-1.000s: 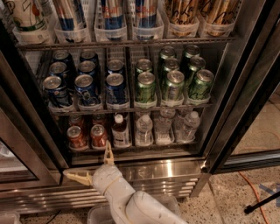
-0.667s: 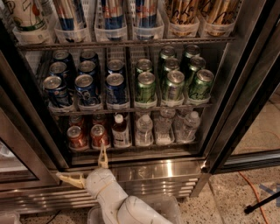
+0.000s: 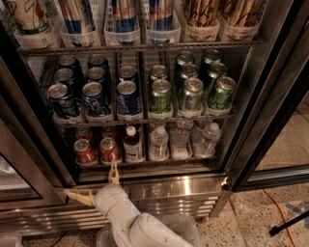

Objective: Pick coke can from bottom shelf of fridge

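End effector (image 3: pixel 91 178) is just below the bottom shelf (image 3: pixel 164 162), jaws spread wide.
One fingertip is now just under the right-hand coke can (image 3: pixel 109 149), lower left of frame; nothing gripped yet.

Dark blue cans (image 3: pixel 96 94) fill the left of the middle rack (image 3: pixel 145 117), green cans (image 3: pixel 190 91) the right. Tall cans (image 3: pixel 124 14) stand above in clear bins (image 3: pixel 166 34). An orange cable (image 3: pixel 279 213) crosses the speckled floor (image 3: pixel 251 229). The gripper (image 3: pixel 91 177) hangs low left, jaws spread.
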You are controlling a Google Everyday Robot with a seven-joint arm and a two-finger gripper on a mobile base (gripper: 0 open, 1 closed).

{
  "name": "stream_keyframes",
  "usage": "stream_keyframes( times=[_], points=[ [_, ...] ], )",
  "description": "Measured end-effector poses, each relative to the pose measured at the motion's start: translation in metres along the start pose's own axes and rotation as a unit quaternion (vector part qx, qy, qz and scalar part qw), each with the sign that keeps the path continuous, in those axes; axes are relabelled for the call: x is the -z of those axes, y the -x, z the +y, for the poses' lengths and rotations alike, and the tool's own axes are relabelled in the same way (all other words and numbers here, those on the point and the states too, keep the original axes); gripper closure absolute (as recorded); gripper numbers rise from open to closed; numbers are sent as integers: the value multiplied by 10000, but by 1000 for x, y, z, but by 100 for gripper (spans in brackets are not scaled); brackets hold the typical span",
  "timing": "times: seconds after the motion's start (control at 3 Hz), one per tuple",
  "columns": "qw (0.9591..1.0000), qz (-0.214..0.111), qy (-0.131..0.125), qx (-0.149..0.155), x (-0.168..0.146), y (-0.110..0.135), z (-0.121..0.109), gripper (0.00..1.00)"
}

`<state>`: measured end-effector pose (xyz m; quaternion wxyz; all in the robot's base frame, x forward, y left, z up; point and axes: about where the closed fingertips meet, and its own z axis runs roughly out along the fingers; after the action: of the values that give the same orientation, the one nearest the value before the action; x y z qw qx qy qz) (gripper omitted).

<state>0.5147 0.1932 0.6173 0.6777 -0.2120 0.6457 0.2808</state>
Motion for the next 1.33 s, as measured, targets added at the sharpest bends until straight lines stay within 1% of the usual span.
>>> stream_keyframes(
  times=[0.33,0.67,1.0,1.33],
  points=[
    [9998,90,-199,-6,-2,-15,-13,0],
    [9987,199,-398,265,0,-20,-23,0],
    [9977,306,-450,409,-2,-22,-27,0],
    [9977,306,-450,409,-2,-22,-27,0]
  ],
)
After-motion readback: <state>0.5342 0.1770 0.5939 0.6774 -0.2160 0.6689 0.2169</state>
